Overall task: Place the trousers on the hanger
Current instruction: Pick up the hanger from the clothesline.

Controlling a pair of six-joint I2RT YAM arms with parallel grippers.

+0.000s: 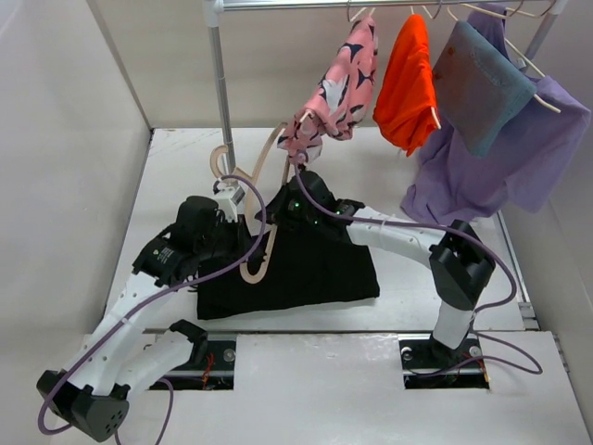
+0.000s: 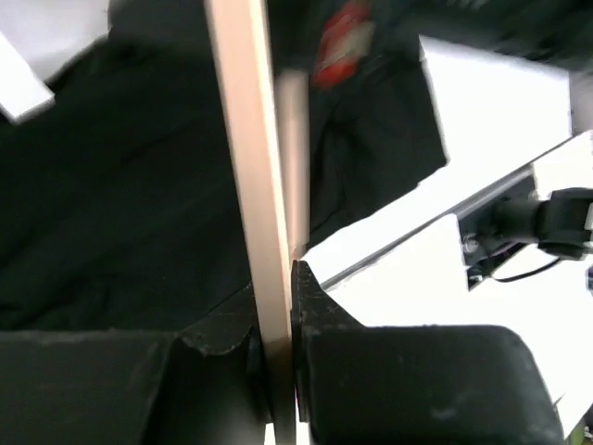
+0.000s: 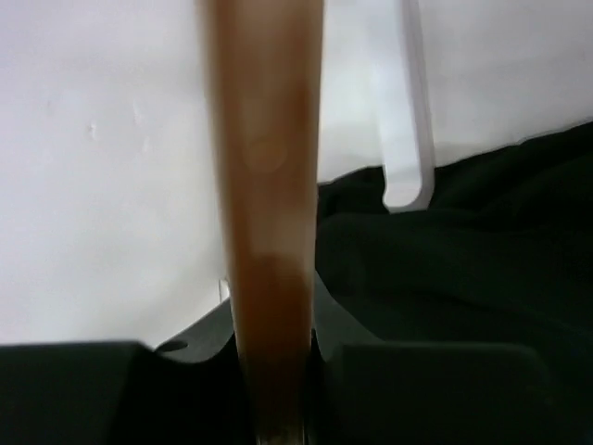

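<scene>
The left tool (image 2: 276, 324) is clenched on a thin bar of the hanger (image 2: 243, 139). The likeliest trouble on this side is the smooth wood sliding or twisting in that narrow pinch, which would tip the frame onto the cloth. Further right, the trousers (image 1: 306, 269) lie spread out on the table (image 1: 417, 287) with no fabric threaded over the bar, so a pull by either arm could drag the hanger across them without catching a leg. The right tool (image 3: 273, 389) looks clamped on another wooden limb of the hanger. If the two arms move out of step, they could strain the wood between them.

From the left tool, the bar runs straight out between its fingers, with the trousers beneath and beyond. From the right tool, the bar likewise runs out ahead, with the trousers just below and to one side.
</scene>
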